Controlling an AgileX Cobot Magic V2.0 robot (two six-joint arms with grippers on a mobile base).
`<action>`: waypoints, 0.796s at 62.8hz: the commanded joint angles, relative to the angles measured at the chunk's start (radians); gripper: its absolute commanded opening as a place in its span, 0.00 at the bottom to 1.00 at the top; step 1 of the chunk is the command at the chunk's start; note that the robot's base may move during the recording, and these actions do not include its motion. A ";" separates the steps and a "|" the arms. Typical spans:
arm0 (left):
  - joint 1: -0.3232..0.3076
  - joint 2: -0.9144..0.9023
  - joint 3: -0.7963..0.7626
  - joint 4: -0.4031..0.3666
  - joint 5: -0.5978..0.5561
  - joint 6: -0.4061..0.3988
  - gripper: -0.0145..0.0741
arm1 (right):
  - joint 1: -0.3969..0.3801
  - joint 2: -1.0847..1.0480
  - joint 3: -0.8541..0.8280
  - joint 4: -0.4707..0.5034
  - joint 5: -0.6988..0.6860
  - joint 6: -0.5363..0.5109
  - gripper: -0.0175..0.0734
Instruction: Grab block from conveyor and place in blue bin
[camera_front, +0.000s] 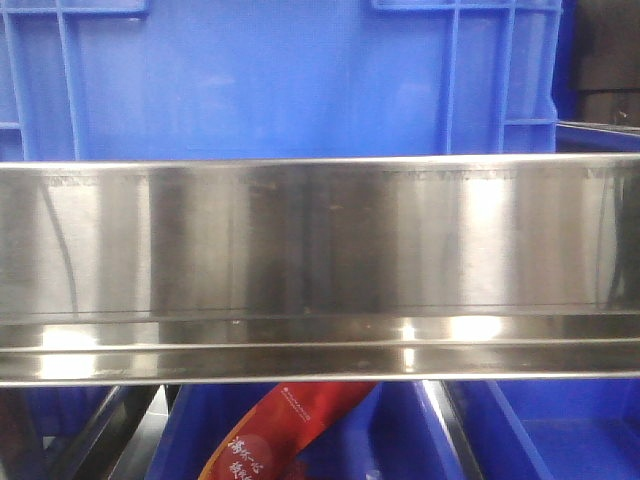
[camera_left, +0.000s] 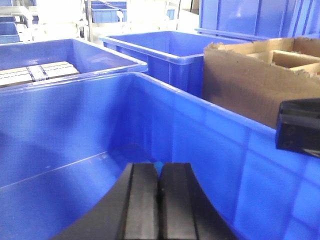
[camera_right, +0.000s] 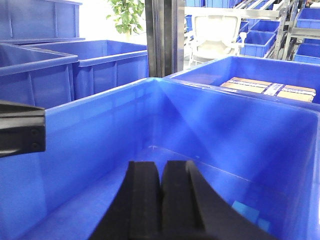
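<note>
Blue plastic fills most of what I can see. In the left wrist view, the left gripper (camera_left: 159, 200) sits at bottom centre with its two black fingers (camera_left: 141, 205) pressed together, nothing visible between them. It hangs over the inside of a blue bin (camera_left: 210, 130), whose near wall crosses the middle of the frame. At upper left a second bin (camera_left: 100, 55) holds flat tan packs with pale bands (camera_left: 37, 72). A third bin (camera_left: 170, 50) stands at upper centre, and an open cardboard box (camera_left: 250, 80) sits at upper right, just beside the near bin's rim. A dark part of the rig (camera_left: 300, 125) intrudes at the right edge.

In the right wrist view, the right gripper (camera_right: 162, 200) is likewise at bottom centre, fingers (camera_right: 142, 200) closed against each other and holding nothing I can see. It hangs above the floor of a blue bin (camera_right: 100, 115). A small pale blue patch (camera_right: 245, 209) lies on that floor at lower right; I cannot tell what it is. Further bins stand at upper left (camera_right: 110, 60), and one at right holds tan packs (camera_right: 270, 87). A metal post (camera_right: 162, 37) rises at top centre, with a white chair (camera_right: 215, 35) and a green plant (camera_right: 127, 15) behind.

The front view shows a polished steel rail (camera_front: 320, 250) across the middle, a blue crate wall (camera_front: 280, 80) above it, and a red printed packet (camera_front: 285, 430) at bottom centre. I see no block and no conveyor belt in any view.
</note>
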 joint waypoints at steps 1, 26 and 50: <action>-0.006 -0.065 -0.011 -0.002 -0.005 0.004 0.04 | -0.005 -0.059 -0.008 0.002 -0.021 -0.006 0.01; 0.104 -0.512 0.366 -0.002 -0.014 0.004 0.04 | -0.239 -0.438 0.299 0.002 -0.028 -0.006 0.01; 0.221 -0.945 0.758 -0.005 -0.014 0.004 0.04 | -0.279 -0.839 0.728 0.002 -0.028 -0.006 0.01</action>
